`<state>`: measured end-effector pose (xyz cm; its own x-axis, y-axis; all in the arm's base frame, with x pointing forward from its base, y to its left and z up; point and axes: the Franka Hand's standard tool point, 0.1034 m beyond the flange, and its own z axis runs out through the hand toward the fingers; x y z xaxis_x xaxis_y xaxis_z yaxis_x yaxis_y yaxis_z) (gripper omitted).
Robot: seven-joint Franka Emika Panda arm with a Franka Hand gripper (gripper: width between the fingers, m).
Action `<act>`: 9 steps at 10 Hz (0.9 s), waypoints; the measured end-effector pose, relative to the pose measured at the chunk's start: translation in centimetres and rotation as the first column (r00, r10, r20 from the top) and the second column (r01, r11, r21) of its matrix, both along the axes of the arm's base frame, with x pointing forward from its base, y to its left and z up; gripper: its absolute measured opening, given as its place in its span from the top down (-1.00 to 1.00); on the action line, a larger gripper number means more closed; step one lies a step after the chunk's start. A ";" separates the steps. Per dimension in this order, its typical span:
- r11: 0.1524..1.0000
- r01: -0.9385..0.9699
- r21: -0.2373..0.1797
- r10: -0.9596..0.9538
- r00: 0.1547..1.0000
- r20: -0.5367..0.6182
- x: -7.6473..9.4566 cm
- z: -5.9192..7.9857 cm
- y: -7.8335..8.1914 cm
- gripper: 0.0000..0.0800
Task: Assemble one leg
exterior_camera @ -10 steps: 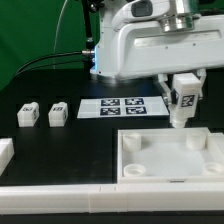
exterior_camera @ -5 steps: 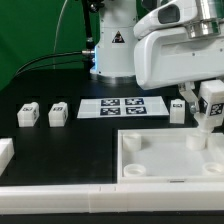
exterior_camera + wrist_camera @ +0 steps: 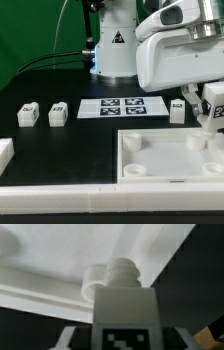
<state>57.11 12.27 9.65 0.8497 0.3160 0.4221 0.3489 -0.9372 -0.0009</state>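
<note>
My gripper (image 3: 211,104) is shut on a leg (image 3: 209,118), a small white block with a tag on its face, held upright over the far right corner of the large white panel (image 3: 160,165). In the wrist view the held leg (image 3: 124,308) shows its tag between my fingers (image 3: 72,336), and its ribbed tip sits right beside a round corner socket (image 3: 93,282) of the panel. Two more legs (image 3: 28,114) (image 3: 58,113) lie at the exterior view's left. Another leg (image 3: 177,111) lies to the right of the marker board.
The marker board (image 3: 122,106) lies flat on the black table behind the panel. A long white rail (image 3: 60,195) runs along the front edge. A white block (image 3: 5,152) sits at the far left. The robot base (image 3: 112,50) stands at the back.
My gripper has carried the held leg toward the exterior view's right and a little lower, to the panel's far right corner. The leg beside the marker board has come into view.
</note>
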 end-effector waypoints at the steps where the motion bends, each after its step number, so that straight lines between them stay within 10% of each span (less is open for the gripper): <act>1: 1.000 0.000 0.000 0.000 1.000 0.000 0.0 0.0 0.0 0.28; 9: 1.000 -0.018 0.014 0.017 0.999 0.038 4.5 -0.9 0.9 0.28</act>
